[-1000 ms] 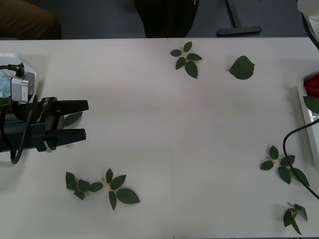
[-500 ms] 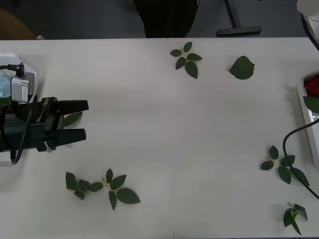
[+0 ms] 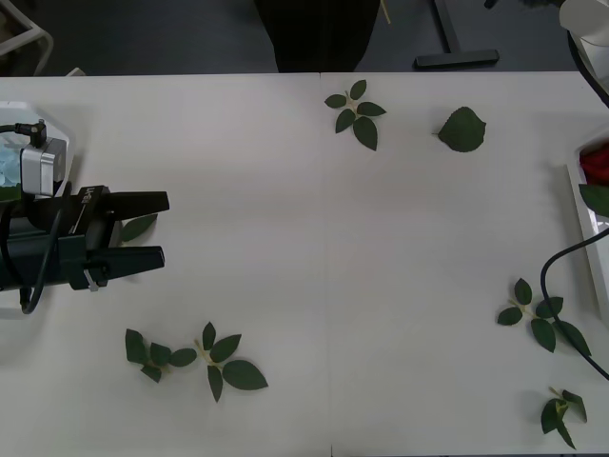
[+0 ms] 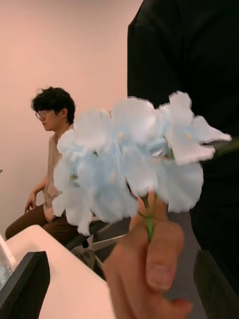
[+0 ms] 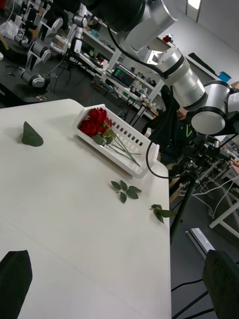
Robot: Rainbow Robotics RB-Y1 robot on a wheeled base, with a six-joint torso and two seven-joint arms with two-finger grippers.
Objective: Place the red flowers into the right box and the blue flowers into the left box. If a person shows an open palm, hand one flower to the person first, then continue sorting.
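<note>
light: even, bright | shadows: soft | blur: near hand (image 4: 147, 271) (rt wrist)

table (image 3: 314, 257): smooth matt white | right box (image 5: 130, 144): slotted white plastic | blue flower (image 4: 129, 159): soft cloth-like petals

The right box (image 3: 592, 205) is cut by the picture's edge on the far side of the table from the left gripper (image 3: 157, 228), showing just its rim and a scrap of the red flowers (image 3: 597, 164). The left box (image 3: 38, 129) sits behind that claw, mostly hidden by the arm. The blue flower (image 4: 130, 162) is blurred; its stem vanishes behind the person's hand (image 4: 144, 264).
</note>
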